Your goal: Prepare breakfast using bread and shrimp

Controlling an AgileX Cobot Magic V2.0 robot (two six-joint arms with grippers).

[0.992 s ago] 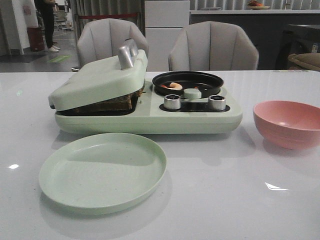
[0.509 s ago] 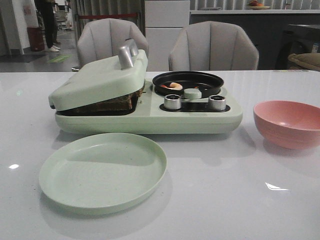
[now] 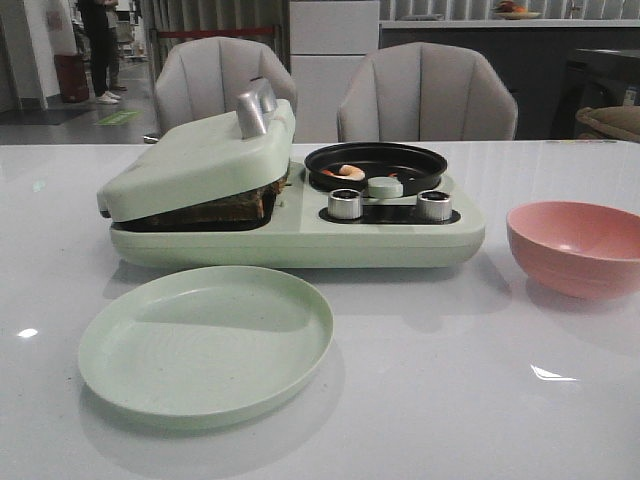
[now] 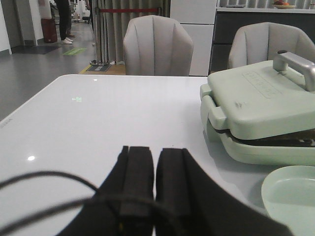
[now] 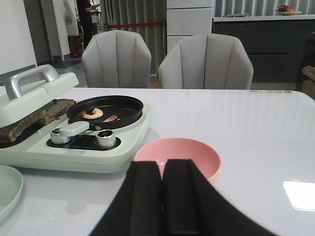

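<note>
Both grippers, left [image 4: 153,184] and right [image 5: 162,196], were clenched and empty. Bread [image 5: 34,115] sat pressed under the lid [image 4: 258,101] beyond them, shrimp [image 5: 92,113] in the black pan [image 5: 105,110] ahead. Lifting the lid carelessly could drag bread out.

The left arm's matte black two-fingered gripper [image 4: 153,187] shows as two broad, flat-faced fingers [image 4: 135,182] with squared tips and rounded outer edges, each marked by a shallow lengthwise groove. Thin black cables [image 4: 44,179] loop across its base, one arcing over the fingers' roots, and a small yellowish spot sits low between them. The right arm's matte black two-fingered gripper [image 5: 161,196] has the same wide, smooth, slab-like fingers [image 5: 181,196], widening toward the base, with no cables visible.
</note>
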